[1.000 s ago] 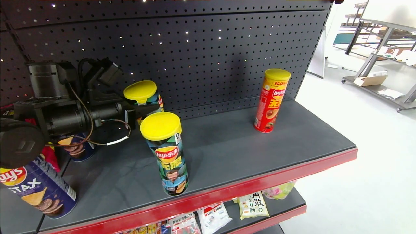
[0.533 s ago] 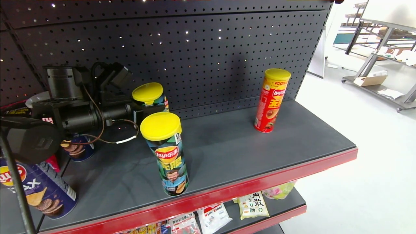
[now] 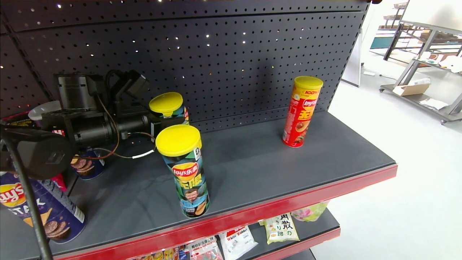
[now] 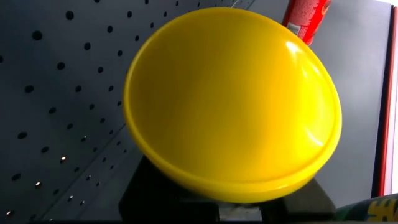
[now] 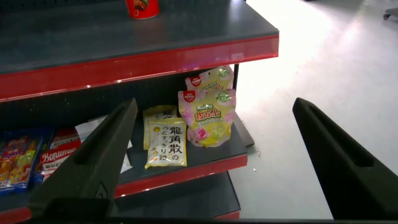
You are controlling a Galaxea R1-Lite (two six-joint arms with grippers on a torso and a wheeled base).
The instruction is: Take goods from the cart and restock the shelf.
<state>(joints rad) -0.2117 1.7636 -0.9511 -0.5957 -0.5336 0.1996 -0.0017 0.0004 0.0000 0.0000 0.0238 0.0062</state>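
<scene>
1. The left gripper (image 3: 166, 122) reaches in over the left part of the shelf (image 3: 274, 162), close to the pegboard (image 3: 223, 54) at the back.
2. Its fingers are closed around a yellow-lidded can (image 3: 168, 107), clasping the body just under the lid. The left wrist view shows that lid (image 4: 233, 102) from close above.
3. This gripped can sits at the back of the shelf, just before the pegboard. Its lower part is hidden, so I cannot tell whether it touches the shelf.
4. A second can with a yellow lid, the front can (image 3: 184, 169), stands upright near the shelf's red front edge, directly ahead of the gripped one.
5. A red can (image 3: 301, 112) stands upright well apart to the right, near the pegboard.
6. A purple can (image 3: 47, 213) stands at the front left corner, and a dark blue can (image 3: 86, 165) stands behind it under the arm.
7. The right gripper (image 5: 216, 106) hangs low before the lower shelf (image 5: 180, 177), its fingers spread wide with nothing between them.
8. Snack bags (image 5: 205, 115) lie on that lower shelf.
</scene>
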